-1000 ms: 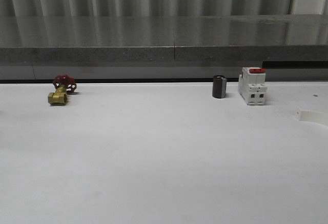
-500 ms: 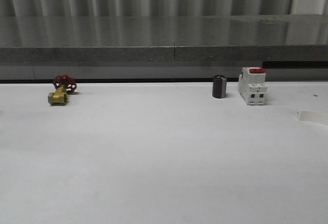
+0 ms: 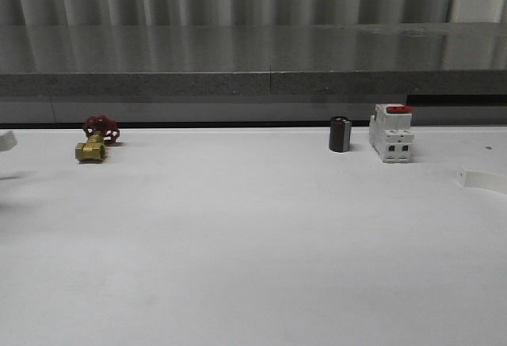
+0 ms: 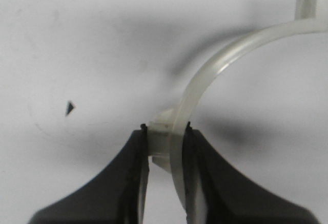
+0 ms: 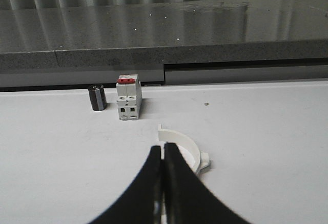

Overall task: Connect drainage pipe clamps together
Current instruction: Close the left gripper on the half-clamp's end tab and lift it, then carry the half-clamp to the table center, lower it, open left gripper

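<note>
**Two clamp halves apart, one gripped by the left arm**

In the left wrist view, the left end effector (image 4: 165, 147) is clamped on one drainage pipe clamp half (image 4: 215, 75), its two black fingers (image 4: 136, 167) pressing either side of the small outer tab and the band where they meet. The white arc curves away from the fingers to a flat end flange; the desk surface shows pale beneath it, with a soft shadow. In the front view a white sliver of this half shows at the far left edge, at about 9 o'clock from the desk's centre.

In the right wrist view, the right end effector (image 5: 164, 155) has its two dark fingers pressed together with nothing between them. Just beyond the tips, the second clamp half (image 5: 187, 149) lies flat on the desk (image 3: 253, 243), curve bulging away from the fingers, tab on its outer side. The front view shows it as a white strip at the right edge (image 3: 482, 178), about 3 o'clock. The two halves are well apart.

Farther off stand three other items, one of each: a white breaker with a red top (image 3: 390, 132) at roughly 1 o'clock, a dark cylinder (image 3: 339, 134) just beside it, and a brass valve with a red handle (image 3: 95, 140) at about 10 o'clock.
</note>
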Motion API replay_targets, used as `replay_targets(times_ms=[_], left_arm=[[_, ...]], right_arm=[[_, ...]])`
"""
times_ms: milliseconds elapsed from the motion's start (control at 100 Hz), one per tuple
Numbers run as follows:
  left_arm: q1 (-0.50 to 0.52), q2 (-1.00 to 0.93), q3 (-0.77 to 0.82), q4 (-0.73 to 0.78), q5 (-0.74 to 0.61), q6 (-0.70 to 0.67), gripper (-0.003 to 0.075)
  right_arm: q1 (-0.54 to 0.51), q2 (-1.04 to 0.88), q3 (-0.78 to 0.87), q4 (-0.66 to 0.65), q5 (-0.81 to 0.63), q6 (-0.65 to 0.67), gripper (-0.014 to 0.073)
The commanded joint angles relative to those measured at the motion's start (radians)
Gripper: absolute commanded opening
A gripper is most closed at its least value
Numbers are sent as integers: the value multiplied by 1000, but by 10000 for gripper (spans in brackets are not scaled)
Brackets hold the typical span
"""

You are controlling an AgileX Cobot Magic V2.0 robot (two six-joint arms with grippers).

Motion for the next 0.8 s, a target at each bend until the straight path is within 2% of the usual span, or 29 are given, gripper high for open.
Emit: replay_targets(times_ms=[0,170,420,640,790], left_arm=[[-66,-95,-26,-24,8,-76,38],[-226,-126,-26,-17,16,-237,38],[-479,-86,-26,-3,-73,-407,38],[-614,-10,-48,17,-104,-515,38],[-667,43,-97,100,-105,-609,38]], right_arm=[[1,-20,-16,-6,-77,-9,-117],[1,-20,-16,-6,-77,-9,-117],[1,-20,-16,-6,-77,-9,-117],[1,-20,-16,-6,-77,-9,-117],[1,-20,-16,-6,-77,-9,-117]])
